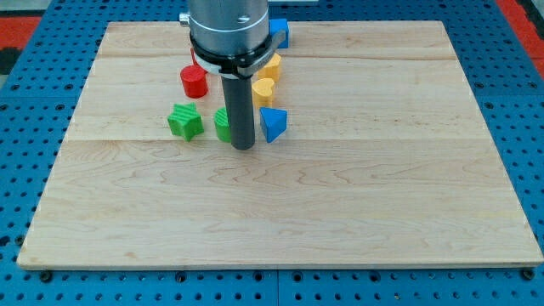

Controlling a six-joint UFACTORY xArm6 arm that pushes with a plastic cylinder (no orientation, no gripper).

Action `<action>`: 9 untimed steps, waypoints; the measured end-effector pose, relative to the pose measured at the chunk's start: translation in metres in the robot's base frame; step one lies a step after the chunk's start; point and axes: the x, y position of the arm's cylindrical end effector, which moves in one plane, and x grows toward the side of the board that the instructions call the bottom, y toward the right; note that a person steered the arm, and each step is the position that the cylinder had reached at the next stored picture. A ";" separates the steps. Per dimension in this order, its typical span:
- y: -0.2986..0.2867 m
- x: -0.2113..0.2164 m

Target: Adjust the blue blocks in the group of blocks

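Note:
My tip [244, 147] rests on the wooden board [340, 212], just left of a blue triangular block [273, 123] and right in front of a green block [223, 124] that the rod partly hides. A second blue block [280, 32] sits near the view's top, partly behind the arm. Two yellow blocks lie between the blue ones: a heart-shaped one [263, 90] and another [272, 65] above it. A red cylinder [194, 81] stands at the left of the group. A green star-shaped block [184, 121] lies at the view's left.
The board lies on a blue pegboard table [34, 110]. The arm's grey body [228, 30] covers the group's upper middle, and a red piece just shows at its left edge.

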 end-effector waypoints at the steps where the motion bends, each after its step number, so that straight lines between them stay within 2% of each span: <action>1: 0.071 0.032; 2: 0.101 0.007; 3: 0.067 -0.035; 4: 0.035 -0.049; 5: 0.043 -0.040; 6: 0.094 -0.049; 7: 0.168 -0.110; 8: 0.171 -0.187; 9: 0.130 -0.249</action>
